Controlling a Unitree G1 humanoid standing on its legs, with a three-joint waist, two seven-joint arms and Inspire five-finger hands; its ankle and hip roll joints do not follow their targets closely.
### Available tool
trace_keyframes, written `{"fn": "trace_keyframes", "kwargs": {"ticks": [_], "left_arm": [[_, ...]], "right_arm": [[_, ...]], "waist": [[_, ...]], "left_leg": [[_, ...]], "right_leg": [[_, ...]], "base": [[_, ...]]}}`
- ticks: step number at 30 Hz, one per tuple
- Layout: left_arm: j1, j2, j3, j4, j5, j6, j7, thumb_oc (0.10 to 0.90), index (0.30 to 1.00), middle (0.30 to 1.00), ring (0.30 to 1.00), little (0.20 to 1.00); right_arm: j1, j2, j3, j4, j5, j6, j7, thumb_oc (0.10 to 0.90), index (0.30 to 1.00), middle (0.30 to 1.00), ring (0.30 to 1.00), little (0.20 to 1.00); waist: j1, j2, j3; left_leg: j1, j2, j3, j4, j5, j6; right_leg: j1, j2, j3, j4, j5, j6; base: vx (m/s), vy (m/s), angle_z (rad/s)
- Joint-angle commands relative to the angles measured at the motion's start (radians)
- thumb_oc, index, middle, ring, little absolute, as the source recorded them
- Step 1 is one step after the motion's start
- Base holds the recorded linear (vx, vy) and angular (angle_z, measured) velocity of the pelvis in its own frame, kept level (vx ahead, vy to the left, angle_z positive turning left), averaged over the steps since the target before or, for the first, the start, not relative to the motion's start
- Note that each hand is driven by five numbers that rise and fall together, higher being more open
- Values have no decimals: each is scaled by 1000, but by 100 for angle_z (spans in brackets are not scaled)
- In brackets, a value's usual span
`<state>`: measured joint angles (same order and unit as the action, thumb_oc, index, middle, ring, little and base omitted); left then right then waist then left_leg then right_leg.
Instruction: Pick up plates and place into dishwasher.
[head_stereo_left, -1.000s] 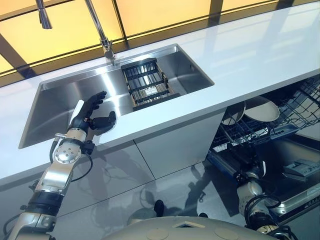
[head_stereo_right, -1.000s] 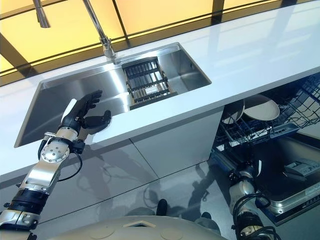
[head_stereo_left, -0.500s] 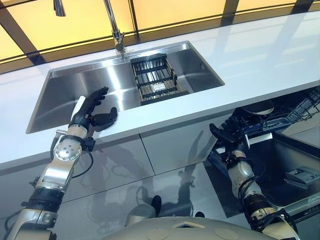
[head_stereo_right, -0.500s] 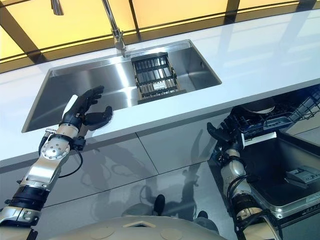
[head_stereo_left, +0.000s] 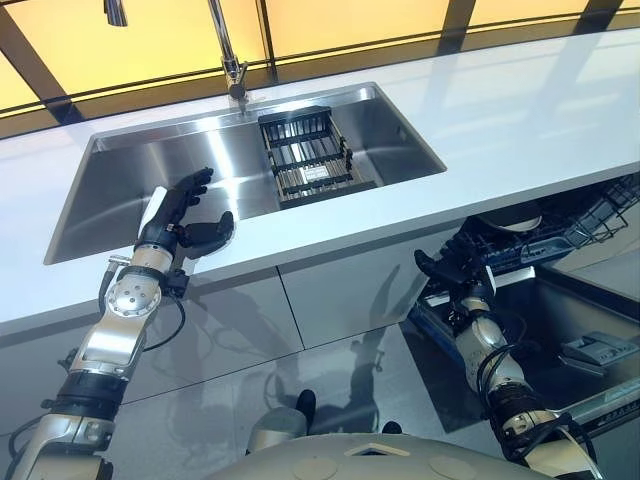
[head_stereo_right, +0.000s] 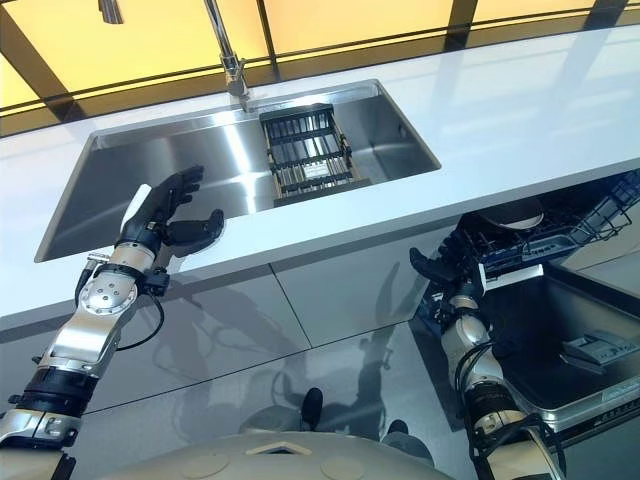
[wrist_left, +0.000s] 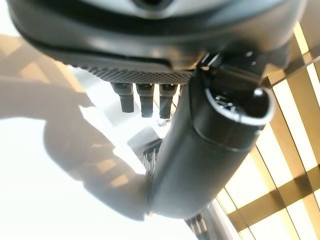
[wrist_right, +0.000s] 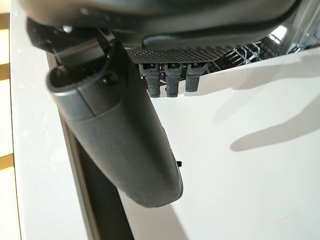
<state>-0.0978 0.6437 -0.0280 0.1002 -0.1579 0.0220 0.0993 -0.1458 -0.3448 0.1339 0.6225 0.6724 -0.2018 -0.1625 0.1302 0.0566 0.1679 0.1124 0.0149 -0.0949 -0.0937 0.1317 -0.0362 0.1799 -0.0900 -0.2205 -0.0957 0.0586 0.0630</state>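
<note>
A: Where's the left hand (head_stereo_left: 185, 225)?

B: Over the front edge of the rectangular stainless-steel sink (head_stereo_left: 130, 190), on its left half. The fingers are spread and nearly straight, the thumb held off to one side; nothing lies between them.

A: And the sink itself?

B: It's sunk into the long white desk (head_stereo_left: 520, 110). A black slatted dish rack (head_stereo_left: 310, 160) stands in the sink's right half, just below the tall chrome tap (head_stereo_left: 228, 50) that rises from the sink's back rim.

A: Any plates?

B: One I can make out: a pale round plate (head_stereo_right: 508, 214) in the dark wire dishwasher rack (head_stereo_left: 560, 225), which is pulled out below the desk edge, well to the right of the sink. Part of the plate is tucked under the desk edge.

A: The right hand (head_stereo_right: 438, 266)?

B: Low down, right of the sink and below desk level, just at the near left corner of that rack. Its fingers are stretched out and apart, holding nothing; I can't tell whether they touch the rack. Its wrist view shows the thumb and straight fingers over a white surface.

A: Below that?

B: The open grey dishwasher door (head_stereo_left: 590, 350), lying flat, farther right of the sink.
</note>
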Motion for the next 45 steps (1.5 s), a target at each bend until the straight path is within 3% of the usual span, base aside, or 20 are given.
{"fn": "trace_keyframes", "kwargs": {"ticks": [1,7,11,19,25,27,31,37,41,45], "left_arm": [[-50,53,29,3,21,-52,62,800,900,900,900,900],[-6,36,109,-7,30,-93,107,800,900,900,900,900],[-4,51,159,-9,28,-110,118,800,900,900,900,900],[-30,106,186,12,2,-101,106,800,900,900,900,900],[-56,144,169,23,-17,-100,94,800,900,900,900,900],[-72,162,160,28,-27,-104,95,800,900,900,900,900],[-124,187,136,28,-65,-133,117,800,900,900,900,900],[-250,200,91,16,-101,-232,188,800,900,900,900,900],[-299,193,62,14,-99,-236,213,800,900,900,900,900],[-343,185,40,14,-88,-230,252,800,900,900,900,900]], "right_arm": [[-75,-26,-7,-129,-61,-64,11,800,900,900,900,900],[85,-27,-128,-254,-225,-108,-120,800,900,900,900,900],[147,-50,-242,-297,-250,-140,-200,800,900,900,900,900],[184,-78,-352,-173,-209,-170,-310,800,900,900,900,900],[173,-88,-385,-15,-132,-187,-335,800,900,900,900,900],[162,-99,-387,32,-98,-177,-324,800,900,900,900,900],[121,-120,-387,123,48,-215,-245,800,900,900,900,900],[-27,-149,-357,190,277,-314,-154,800,900,900,900,900],[-93,-161,-343,221,358,-327,-88,800,900,900,900,900],[-161,-165,-324,229,528,-322,85,800,900,900,900,900]], "waist": [[-31,-36,-74],[-107,-39,-66],[-147,-41,-55],[-177,-36,-45],[-175,-29,-29],[-171,-25,-19],[-159,-16,35],[-134,6,200],[-123,19,247],[-117,37,294]], "left_leg": [[59,-86,89,23,-187,40],[73,-76,128,17,-195,51],[79,-71,149,14,-202,53],[75,-62,181,18,-207,50],[57,-56,187,50,-215,50],[44,-54,184,71,-218,51],[-34,-50,168,170,-227,50],[-252,-47,122,374,-240,40],[-341,-51,105,441,-241,31],[-436,-63,93,503,-240,28]], "right_leg": [[-9,23,26,20,-73,21],[-23,31,84,48,-83,28],[-34,33,110,59,-86,36],[-51,39,132,69,-88,42],[-67,37,134,99,-97,42],[-80,34,132,122,-103,41],[-137,22,127,203,-123,30],[-296,-1,103,356,-145,-18],[-368,1,92,414,-161,-41],[-467,1,90,491,-178,-63]], "base": [[-71,-15,-14],[-74,-36,-29],[-71,-76,-24],[-43,-72,-23],[11,-91,-13],[23,-104,0],[-80,-107,-2],[-257,-90,6],[-120,-55,13],[-115,-5,1]]}}
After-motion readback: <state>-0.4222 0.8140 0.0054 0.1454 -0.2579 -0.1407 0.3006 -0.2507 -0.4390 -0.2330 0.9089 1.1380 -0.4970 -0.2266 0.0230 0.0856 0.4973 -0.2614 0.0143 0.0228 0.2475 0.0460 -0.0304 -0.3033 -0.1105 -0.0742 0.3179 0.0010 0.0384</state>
